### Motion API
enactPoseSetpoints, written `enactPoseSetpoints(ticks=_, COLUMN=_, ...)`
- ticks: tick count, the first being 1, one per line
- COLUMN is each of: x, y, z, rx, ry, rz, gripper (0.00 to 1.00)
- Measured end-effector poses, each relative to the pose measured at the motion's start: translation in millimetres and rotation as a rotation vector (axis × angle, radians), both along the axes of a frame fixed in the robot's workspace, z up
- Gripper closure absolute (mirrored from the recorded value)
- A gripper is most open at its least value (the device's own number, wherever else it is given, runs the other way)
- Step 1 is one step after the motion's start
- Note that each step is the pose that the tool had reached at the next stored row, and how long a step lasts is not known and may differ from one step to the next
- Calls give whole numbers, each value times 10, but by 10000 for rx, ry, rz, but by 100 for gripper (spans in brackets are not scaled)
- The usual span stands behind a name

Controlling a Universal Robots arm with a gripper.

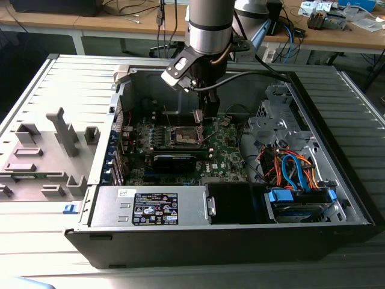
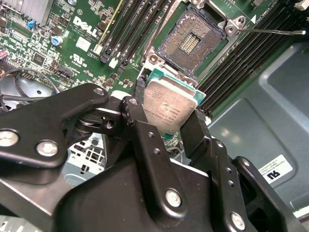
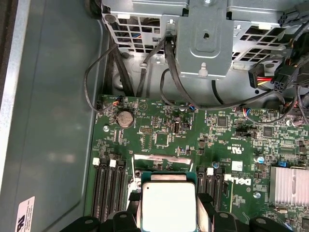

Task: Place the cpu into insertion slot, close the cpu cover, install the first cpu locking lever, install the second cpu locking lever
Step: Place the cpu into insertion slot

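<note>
My gripper (image 1: 204, 115) hangs inside the open computer case, just above the green board and slightly to the exterior view's right of the insertion slot (image 1: 184, 136). It is shut on the cpu (image 2: 170, 108), a flat silver-topped square pinched by its edges between the black fingers (image 2: 195, 126). The first wrist view has the cpu (image 3: 168, 205) held level over the board. The insertion slot (image 2: 193, 41) lies uncovered, its dark contact field bare. An edge of the cpu cover (image 2: 215, 7) is swung back off it. A thin locking lever (image 2: 270, 32) sticks out from one corner.
Memory slots (image 2: 130, 24) flank the socket. A long black block (image 1: 174, 161) lies in front of it, then the power supply (image 1: 150, 208). A drive cage with coloured cables (image 1: 295, 174) fills the exterior view's right. A grey fixture (image 1: 42, 156) lies outside the case.
</note>
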State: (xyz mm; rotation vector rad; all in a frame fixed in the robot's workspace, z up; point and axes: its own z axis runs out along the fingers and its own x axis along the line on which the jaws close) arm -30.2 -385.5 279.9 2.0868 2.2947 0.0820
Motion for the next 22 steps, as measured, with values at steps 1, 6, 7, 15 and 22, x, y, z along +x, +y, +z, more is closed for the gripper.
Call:
enactPoseSetpoints(ticks=1, x=0, y=0, z=0, rx=0, ry=0, rz=-14, gripper=46)
enactPoseSetpoints(ticks=6, x=0, y=0, z=-2, rx=0, ry=0, rz=-99, gripper=46)
enactPoseSetpoints(ticks=7, x=0, y=0, z=-2, rx=0, ry=0, rz=-110, gripper=46)
enactPoseSetpoints(ticks=15, x=0, y=0, z=-4, rx=0, ry=0, rz=-237, gripper=46)
enactPoseSetpoints(ticks=22, x=0, y=0, z=-7, rx=1, ry=0, rz=-383, gripper=46)
